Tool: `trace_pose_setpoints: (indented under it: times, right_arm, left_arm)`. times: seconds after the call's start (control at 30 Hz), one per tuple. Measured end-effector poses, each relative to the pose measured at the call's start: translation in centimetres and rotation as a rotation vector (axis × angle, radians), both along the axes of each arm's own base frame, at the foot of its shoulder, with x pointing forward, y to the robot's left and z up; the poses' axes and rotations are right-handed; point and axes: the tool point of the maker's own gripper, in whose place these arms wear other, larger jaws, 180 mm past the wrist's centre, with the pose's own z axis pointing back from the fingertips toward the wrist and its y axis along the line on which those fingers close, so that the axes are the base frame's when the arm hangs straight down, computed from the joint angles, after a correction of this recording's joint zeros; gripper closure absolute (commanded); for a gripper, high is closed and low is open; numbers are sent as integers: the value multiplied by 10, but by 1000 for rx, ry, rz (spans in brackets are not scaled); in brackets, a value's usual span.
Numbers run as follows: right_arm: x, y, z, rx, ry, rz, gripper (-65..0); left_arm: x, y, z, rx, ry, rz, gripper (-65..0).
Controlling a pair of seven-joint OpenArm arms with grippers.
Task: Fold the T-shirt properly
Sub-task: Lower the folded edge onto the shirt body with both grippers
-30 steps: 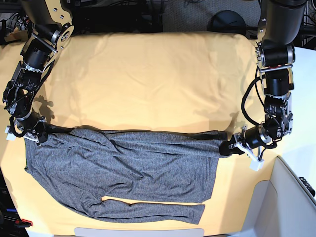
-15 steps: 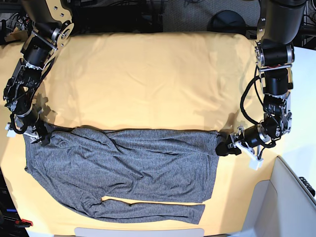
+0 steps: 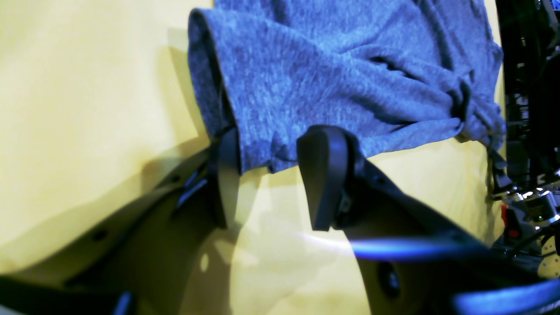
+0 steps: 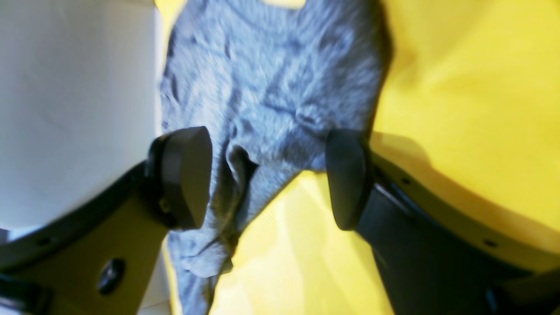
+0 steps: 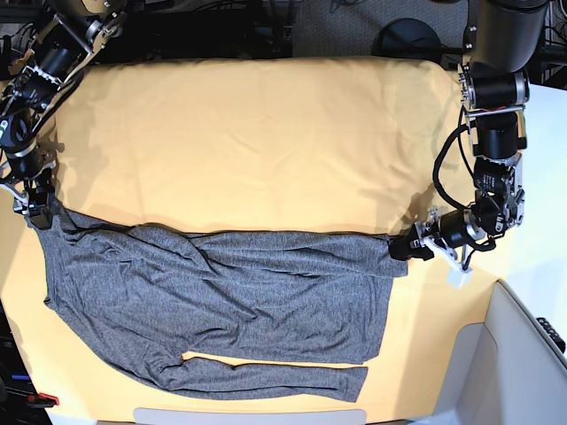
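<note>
While the T-shirt lay flat near the yellow sheet's front edge, both grippers, left and right, stood apart, holding nothing.

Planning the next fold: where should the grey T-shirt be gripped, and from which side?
Grip the T-shirt at its two far corners, where the folded edge ends, each gripper coming from its own outer side. Left gripper and right gripper already stand open there, and the doubled cloth gives a thick edge to pinch above the yellow sheet.

Far half of yellow cloth bare, open passage; T-shirt covers near half; white bin blocks near corner by left arm
</note>
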Motion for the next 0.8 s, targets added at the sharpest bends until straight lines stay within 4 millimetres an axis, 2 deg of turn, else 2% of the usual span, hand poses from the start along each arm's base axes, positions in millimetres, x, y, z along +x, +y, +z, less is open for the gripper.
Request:
trace_pose_setpoints:
  times: [0.27,0.43,0.7,0.8]
  right_arm:
    - [0,3,-3,0,3,-5,-406]
    - [6,22,-1,62,-56,6,-406]
    - [8,33,-8,46,-32,21,-406]
    - [7,37,-3,35,-41,13,-406]
  left_arm:
    - [-3,0,-4,0,9,-1,-243]
    - [-3,0,-4,0,9,-1,-243]
    - [-3,0,-4,0,9,-1,-243]
    - [-3,-1,-4,-1,10,-2,-243]
